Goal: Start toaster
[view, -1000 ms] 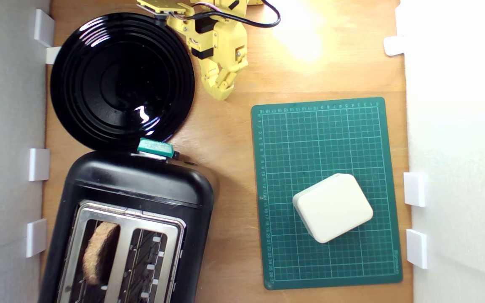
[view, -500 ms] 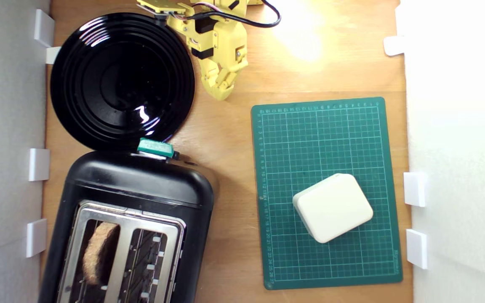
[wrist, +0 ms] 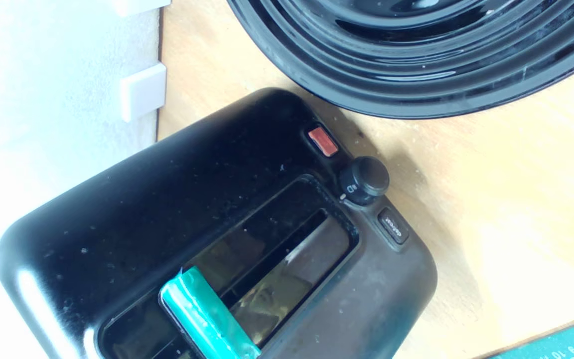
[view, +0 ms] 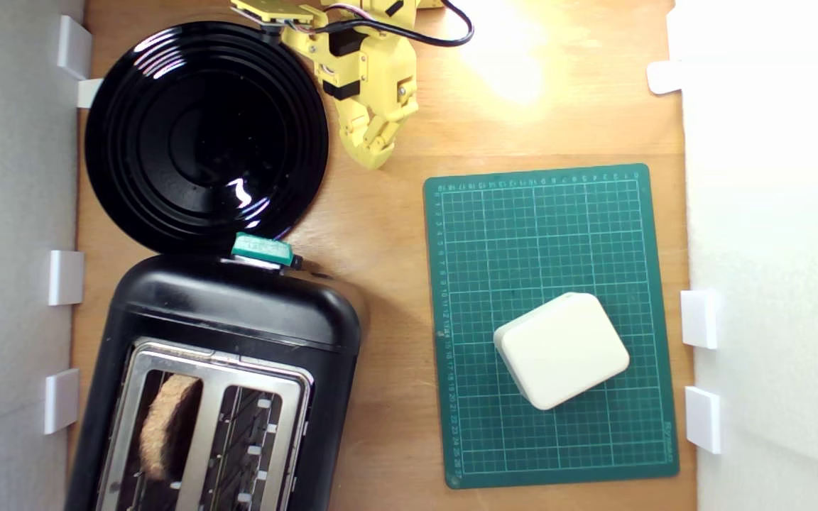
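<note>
Nothing has moved over the last second; the yellow claw [view: 375, 157], fingers pinched together and empty, hangs at one o'clock from the toaster [view: 231, 319], whose teal lever [view: 261, 249] waits unpressed.

**A tabletop robot test bench**

A wooden board [view: 380, 234] is fenced by white panels [view: 771, 213] held in small white clips [view: 65, 277]. A yellow printed arm [view: 366, 71] with exposed wiring, a green cutting mat [view: 593, 227] and a staged toaster [view: 231, 312] suggest a lab or hobby workshop.
</note>
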Controlling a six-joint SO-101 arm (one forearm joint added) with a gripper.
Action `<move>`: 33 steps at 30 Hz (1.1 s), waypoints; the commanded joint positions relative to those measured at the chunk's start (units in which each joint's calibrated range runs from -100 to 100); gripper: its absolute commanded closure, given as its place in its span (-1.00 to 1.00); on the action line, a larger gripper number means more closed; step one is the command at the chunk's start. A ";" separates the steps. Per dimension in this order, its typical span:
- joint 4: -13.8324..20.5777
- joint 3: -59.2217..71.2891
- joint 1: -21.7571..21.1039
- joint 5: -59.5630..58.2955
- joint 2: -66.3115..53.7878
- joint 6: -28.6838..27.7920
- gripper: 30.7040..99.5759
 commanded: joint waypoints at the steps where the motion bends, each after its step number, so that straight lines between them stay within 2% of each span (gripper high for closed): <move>1: 0.53 0.11 0.21 1.19 -0.33 0.15 0.98; 29: 0.43 0.11 0.85 1.19 -0.33 0.62 0.97; 33: 4.84 -0.80 2.59 1.19 0.25 3.45 0.97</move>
